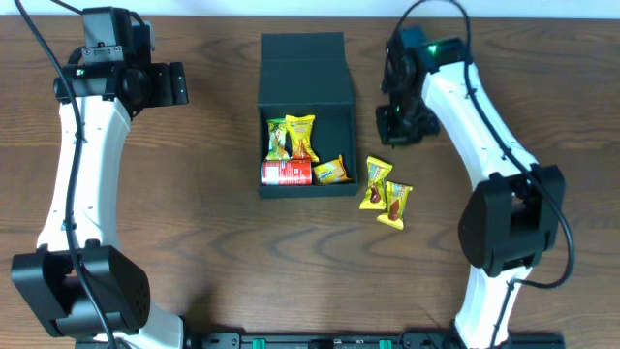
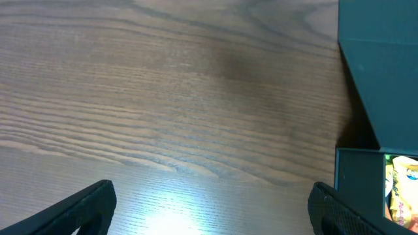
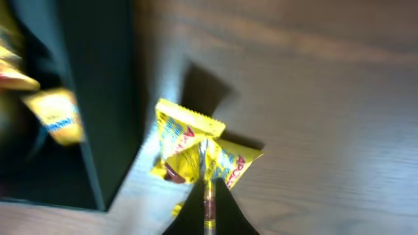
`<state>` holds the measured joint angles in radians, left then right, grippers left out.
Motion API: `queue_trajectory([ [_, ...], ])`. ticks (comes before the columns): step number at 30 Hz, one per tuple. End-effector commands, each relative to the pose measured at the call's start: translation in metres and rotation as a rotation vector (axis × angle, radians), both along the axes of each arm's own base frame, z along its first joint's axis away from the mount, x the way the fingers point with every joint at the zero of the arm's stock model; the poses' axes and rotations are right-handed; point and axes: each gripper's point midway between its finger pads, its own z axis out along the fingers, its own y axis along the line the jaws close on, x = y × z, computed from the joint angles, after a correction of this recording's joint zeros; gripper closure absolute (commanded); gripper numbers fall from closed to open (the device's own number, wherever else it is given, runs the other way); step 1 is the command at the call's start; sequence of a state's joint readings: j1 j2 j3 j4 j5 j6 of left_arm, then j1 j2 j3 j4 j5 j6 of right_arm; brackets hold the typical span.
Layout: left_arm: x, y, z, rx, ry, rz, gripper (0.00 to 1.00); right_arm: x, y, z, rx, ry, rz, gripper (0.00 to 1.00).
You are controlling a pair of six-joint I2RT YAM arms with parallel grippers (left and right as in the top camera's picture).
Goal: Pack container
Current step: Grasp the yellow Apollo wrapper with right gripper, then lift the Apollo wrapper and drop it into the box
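Note:
The dark teal container (image 1: pixel 334 121) stands at mid-table with its flap lid (image 1: pixel 302 58) folded back. Inside lie yellow and green snack packets (image 1: pixel 300 136) and a red can (image 1: pixel 287 173). Two yellow packets (image 1: pixel 386 194) lie on the wood just right of it. My right gripper (image 1: pixel 395 128) hovers right of the container, behind those packets. In the blurred right wrist view its fingers (image 3: pixel 209 189) stand almost together, and the two packets (image 3: pixel 196 150) show beyond a thin slit. My left gripper (image 1: pixel 179 84) is wide open over bare wood at the far left, holding nothing (image 2: pixel 212 202).
The container's wall (image 2: pixel 379 59) fills the right edge of the left wrist view and rises left of the loose packets in the right wrist view (image 3: pixel 98 98). Both arm bases stand at the table's front edge.

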<state>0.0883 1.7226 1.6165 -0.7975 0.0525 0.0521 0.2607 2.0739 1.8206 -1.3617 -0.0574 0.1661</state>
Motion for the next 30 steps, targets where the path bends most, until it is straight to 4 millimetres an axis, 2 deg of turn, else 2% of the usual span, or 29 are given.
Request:
queue_trajectory([
  [1, 0.002, 0.002, -0.001, -0.004, 0.0, 0.011, 0.05, -0.015, 0.002, -0.02, 0.008, 0.062, 0.023, 0.77],
  [3, 0.003, 0.002, -0.001, -0.004, -0.003, 0.011, 0.05, -0.017, 0.001, -0.031, 0.007, 0.064, 0.031, 0.63],
  [6, 0.005, 0.003, 0.0, -0.004, -0.01, 0.011, 0.05, -0.017, 0.002, -0.049, 0.038, 0.054, 0.064, 0.54],
  [9, 0.005, 0.002, 0.001, -0.003, -0.014, 0.011, 0.05, -0.018, 0.01, -0.064, 0.113, 0.043, 0.122, 0.53],
  [13, 0.005, 0.002, 0.001, -0.004, -0.014, 0.011, 0.05, -0.009, 0.006, -0.079, 0.147, -0.007, 0.14, 0.47],
  [16, 0.005, 0.002, 0.001, -0.004, -0.014, 0.011, 0.05, -0.006, 0.007, -0.082, 0.184, -0.023, 0.149, 0.48],
  [20, 0.006, -0.001, 0.001, -0.02, -0.016, 0.0, 0.05, -0.004, 0.008, -0.084, 0.198, -0.036, 0.164, 0.42],
  [22, 0.006, -0.001, 0.001, -0.022, -0.017, -0.002, 0.05, -0.002, 0.011, -0.083, 0.213, -0.044, 0.165, 0.42],
  [25, 0.006, -0.001, 0.001, -0.022, -0.016, -0.002, 0.05, -0.001, 0.017, -0.081, 0.251, -0.047, 0.165, 0.48],
  [27, 0.006, -0.001, 0.001, -0.022, -0.016, -0.001, 0.05, -0.002, 0.018, -0.081, 0.257, -0.046, 0.165, 0.55],
  [30, 0.006, -0.001, 0.001, -0.022, -0.016, -0.001, 0.05, -0.002, 0.018, -0.081, 0.258, -0.045, 0.164, 0.75],
])
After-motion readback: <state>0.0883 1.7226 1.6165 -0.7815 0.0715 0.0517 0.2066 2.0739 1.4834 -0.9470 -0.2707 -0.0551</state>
